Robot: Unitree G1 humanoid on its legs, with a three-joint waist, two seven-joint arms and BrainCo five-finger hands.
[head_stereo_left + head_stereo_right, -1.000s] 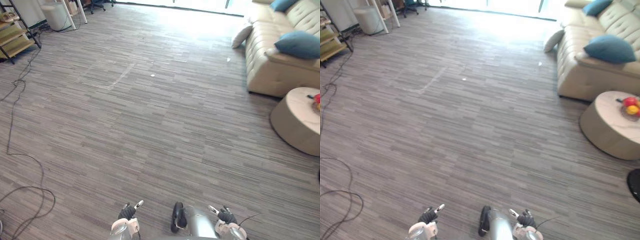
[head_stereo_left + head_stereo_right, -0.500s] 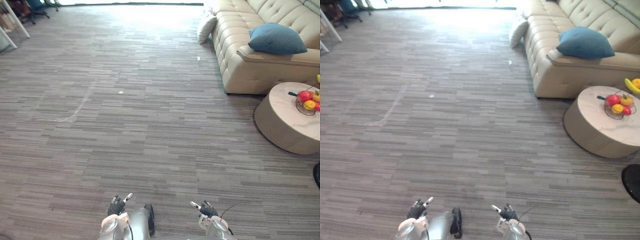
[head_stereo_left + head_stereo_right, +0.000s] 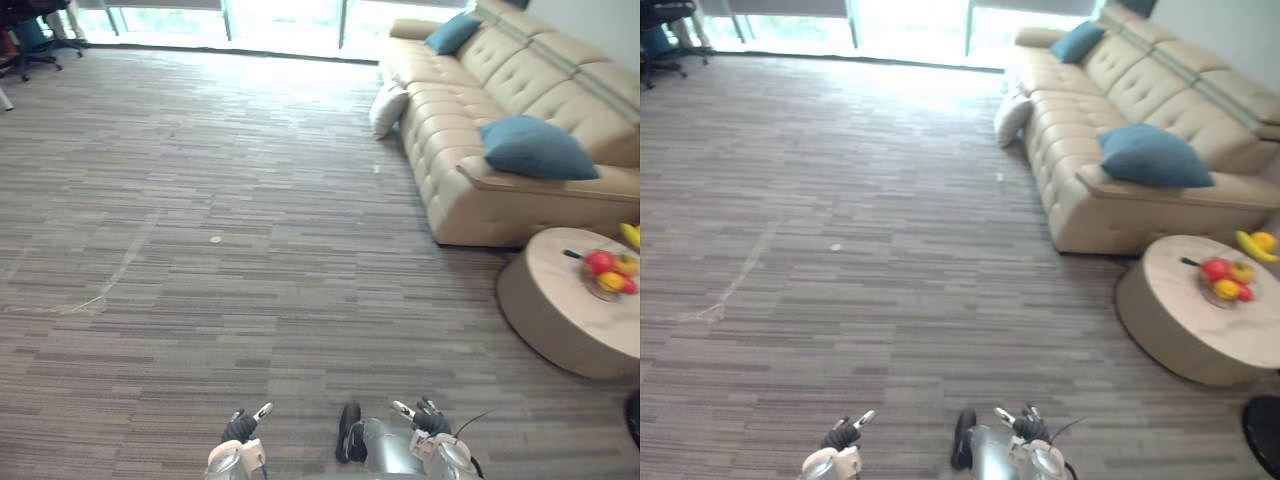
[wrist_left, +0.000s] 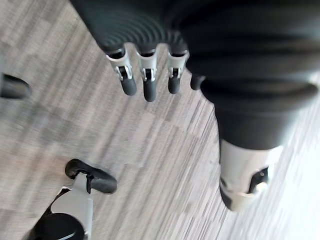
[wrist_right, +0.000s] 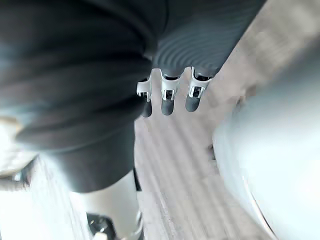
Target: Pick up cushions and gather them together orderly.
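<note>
A blue cushion (image 3: 537, 148) lies on the near end of the beige sofa (image 3: 447, 125), by its arm. A second blue cushion (image 3: 452, 33) rests at the sofa's far end. On the floor, a cream cushion (image 3: 388, 108) leans against the sofa front. My left hand (image 3: 242, 429) and right hand (image 3: 428, 419) hang low at the view's bottom edge, far from all three cushions. In the wrist views the left hand's fingers (image 4: 145, 80) and the right hand's fingers (image 5: 169, 97) are straight and hold nothing.
A round beige coffee table (image 3: 555, 300) stands in front of the sofa's near end, carrying a wire bowl of fruit (image 3: 610, 275). An office chair (image 3: 30, 45) stands far left by the windows. Wide grey carpet floor (image 3: 220, 220) lies between me and the sofa.
The whole picture has shifted, so the camera moved: the sofa's far end and the windows now show. Both hands stay low and open.
</note>
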